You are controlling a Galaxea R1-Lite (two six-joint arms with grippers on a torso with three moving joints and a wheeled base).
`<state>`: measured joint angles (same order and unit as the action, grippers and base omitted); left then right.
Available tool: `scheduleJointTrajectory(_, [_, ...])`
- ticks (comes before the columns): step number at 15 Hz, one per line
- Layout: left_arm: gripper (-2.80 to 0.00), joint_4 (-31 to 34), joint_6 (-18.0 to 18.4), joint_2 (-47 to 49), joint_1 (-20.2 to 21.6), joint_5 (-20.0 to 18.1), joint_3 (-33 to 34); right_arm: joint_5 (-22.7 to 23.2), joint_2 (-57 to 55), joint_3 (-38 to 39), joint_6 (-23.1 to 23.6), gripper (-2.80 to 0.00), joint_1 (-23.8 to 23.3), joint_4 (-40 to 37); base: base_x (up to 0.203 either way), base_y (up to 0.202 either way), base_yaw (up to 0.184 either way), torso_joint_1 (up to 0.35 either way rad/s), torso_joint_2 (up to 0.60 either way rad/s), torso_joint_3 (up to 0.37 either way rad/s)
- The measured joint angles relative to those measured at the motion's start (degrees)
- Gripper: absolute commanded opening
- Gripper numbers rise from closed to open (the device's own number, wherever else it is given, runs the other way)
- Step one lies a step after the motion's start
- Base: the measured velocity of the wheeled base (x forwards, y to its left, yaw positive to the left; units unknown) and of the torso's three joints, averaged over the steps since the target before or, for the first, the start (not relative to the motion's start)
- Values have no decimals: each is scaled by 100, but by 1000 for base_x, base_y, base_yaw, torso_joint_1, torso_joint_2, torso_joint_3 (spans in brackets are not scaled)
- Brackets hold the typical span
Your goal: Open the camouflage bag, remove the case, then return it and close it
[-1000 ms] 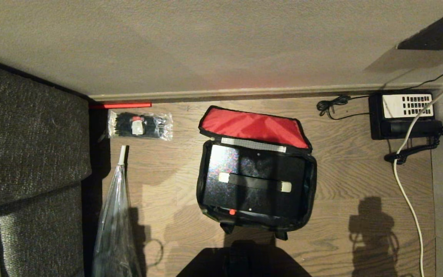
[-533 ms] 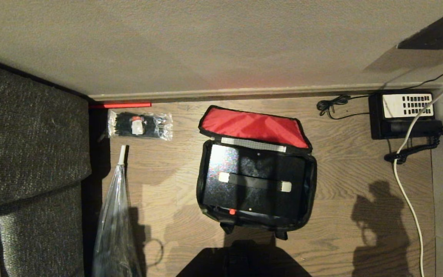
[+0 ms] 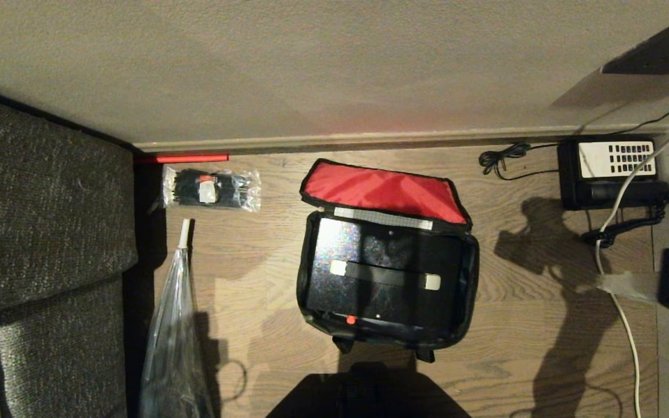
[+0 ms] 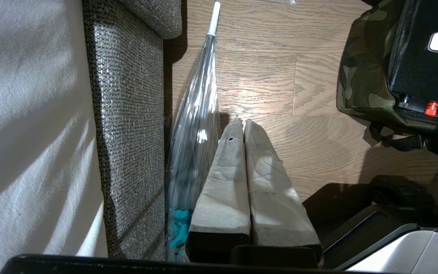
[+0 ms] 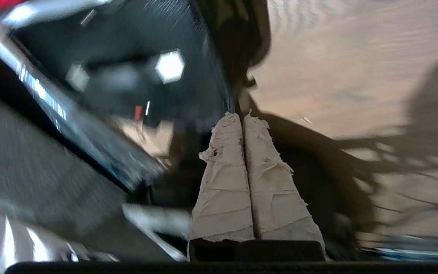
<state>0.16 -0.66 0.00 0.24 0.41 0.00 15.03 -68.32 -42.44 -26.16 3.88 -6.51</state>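
Camouflage bag (image 3: 467, 273): on floor, red-lined lid folded back, case (image 3: 381, 273) flat inside. Right tool (image 3: 630, 285): right of bag, fingers pressed together, empty. Left tool (image 4: 243, 123): left of bag, likewise closed, empty.

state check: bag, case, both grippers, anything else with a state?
camouflage bag: open, red-lined lid folded back toward the wall.
case: inside the bag, lying flat, strap across its face.
right gripper: shut, empty, in the air to the right of the bag.
left gripper: shut, empty, in the air beside the umbrella.
umbrella: furled, lying on the floor along the sofa.
telephone: handset on its cradle.
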Motion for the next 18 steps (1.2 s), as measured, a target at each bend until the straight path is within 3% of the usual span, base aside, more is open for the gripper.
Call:
scheduleJointTrajectory(4, [-280,2,-2,0,0,0,0,198,-2305,383,-1138,0,45,3054,0,0,0,0,0,0])
scheduleJointTrajectory(13, [-280,-2,-2,0,0,0,0,294,-3944,126,-3884,0,79,7227,0,0,0,0,0,0])
scheduleJointTrajectory(18, [-280,3,-2,0,0,2,0,262,-4493,-345,-4203,0,278,7467,0,0,0,0,0,0])
